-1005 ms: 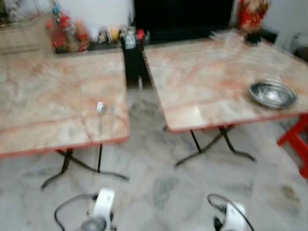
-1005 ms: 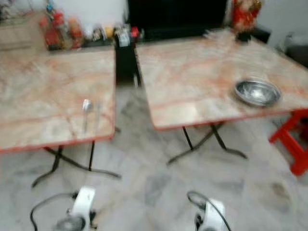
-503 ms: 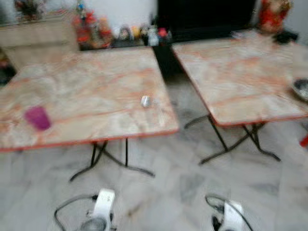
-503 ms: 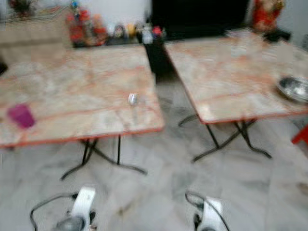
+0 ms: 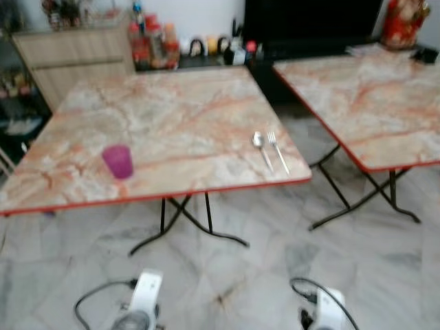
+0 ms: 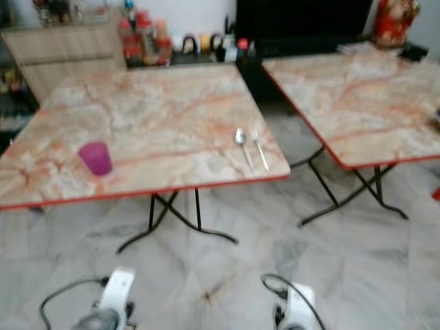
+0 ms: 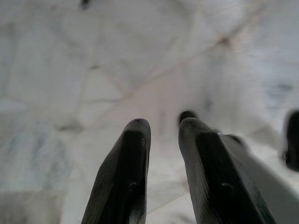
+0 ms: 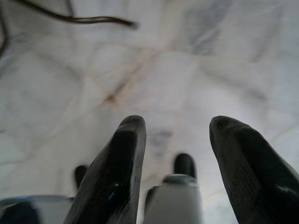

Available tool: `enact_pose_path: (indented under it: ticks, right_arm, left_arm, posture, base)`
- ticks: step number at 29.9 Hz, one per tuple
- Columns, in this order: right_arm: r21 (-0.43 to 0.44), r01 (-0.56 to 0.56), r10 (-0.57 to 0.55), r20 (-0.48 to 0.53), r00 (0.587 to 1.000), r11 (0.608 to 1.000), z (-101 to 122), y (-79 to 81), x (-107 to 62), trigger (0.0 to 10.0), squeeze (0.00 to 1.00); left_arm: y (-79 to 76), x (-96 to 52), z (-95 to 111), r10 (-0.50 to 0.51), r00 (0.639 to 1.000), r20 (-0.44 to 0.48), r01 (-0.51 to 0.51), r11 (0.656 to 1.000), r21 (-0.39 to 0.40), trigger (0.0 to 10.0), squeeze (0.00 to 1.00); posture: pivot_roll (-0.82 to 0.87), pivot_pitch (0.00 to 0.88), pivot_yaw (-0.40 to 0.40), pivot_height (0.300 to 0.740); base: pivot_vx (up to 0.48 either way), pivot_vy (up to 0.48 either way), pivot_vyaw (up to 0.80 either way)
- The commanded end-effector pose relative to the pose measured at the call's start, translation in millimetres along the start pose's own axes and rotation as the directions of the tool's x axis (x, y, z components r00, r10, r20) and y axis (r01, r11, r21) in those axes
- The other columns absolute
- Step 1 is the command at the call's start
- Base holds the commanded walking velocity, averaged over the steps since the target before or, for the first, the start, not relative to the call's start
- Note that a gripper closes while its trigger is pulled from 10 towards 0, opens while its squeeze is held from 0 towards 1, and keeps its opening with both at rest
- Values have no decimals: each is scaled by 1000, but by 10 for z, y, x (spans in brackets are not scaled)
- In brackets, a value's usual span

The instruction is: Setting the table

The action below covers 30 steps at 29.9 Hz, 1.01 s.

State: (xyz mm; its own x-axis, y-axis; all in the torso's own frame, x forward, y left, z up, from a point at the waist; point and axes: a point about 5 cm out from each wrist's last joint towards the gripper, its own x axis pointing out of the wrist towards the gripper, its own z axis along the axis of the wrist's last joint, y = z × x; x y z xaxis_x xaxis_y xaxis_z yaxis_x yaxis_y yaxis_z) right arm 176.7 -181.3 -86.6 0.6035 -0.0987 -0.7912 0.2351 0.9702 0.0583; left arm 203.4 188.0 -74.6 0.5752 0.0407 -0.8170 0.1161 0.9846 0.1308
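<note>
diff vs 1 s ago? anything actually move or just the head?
The whole robot: it swung to its left, so the left table is now central, the purple cup has come into view and the steel bowl has gone out of frame. Spoon and fork lie as before. Both arms still hang idle; nothing grasped or released.

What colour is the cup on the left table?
Purple-magenta cup, clearest in the left eye view.

Purple cup [image 6: 95,158], spoon [image 6: 242,145] beside fork [image 6: 259,148] on near marble table [image 6: 151,103]; 2nd table [image 6: 357,96] right.
</note>
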Motion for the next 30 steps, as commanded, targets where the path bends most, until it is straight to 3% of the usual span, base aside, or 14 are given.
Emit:
enact_pose_path:
  ticks: [1, 11, 15, 19, 30]
  right_arm:
    - [1, 29, -29, 7, 1000, 1000, 31, -114, -1, 10000, 0]
    - [17, 31, -31, 14, 999, 999, 42, -124, 0, 10000, 0]
    - [-27, 39, -38, 21, 999, 999, 61, -134, 2, 10000, 0]
    - [-7, 35, -35, 16, 999, 999, 52, -124, 2, 10000, 0]
    - [-5, 37, -37, 14, 999, 999, 53, -124, 2, 10000, 0]
  left_arm:
    - [-77, 13, 93, -15, 999, 29, 16, 1000, -7, 10000, 0]
    - [-103, 16, 116, -22, 999, 40, 22, 1000, -15, 10000, 0]
    - [-130, 16, 116, -27, 999, 43, 27, 1000, -9, 10000, 0]
    - [-130, 16, 112, -28, 999, 41, 28, 1000, -8, 10000, 0]
    - [-121, 17, 120, -26, 999, 40, 27, 1000, -6, 10000, 0]
  posture:
    - [-38, 0, 15, 725]
    - [-36, 0, 6, 725]
    - [-37, 0, 5, 725]
    - [-32, 0, 8, 725]
    - [-28, 0, 7, 725]
  base:
    - [0, 0, 0]
    - [0, 0, 0]
    - [302, 0, 284]
    - [325, 0, 598]
    - [330, 0, 0]
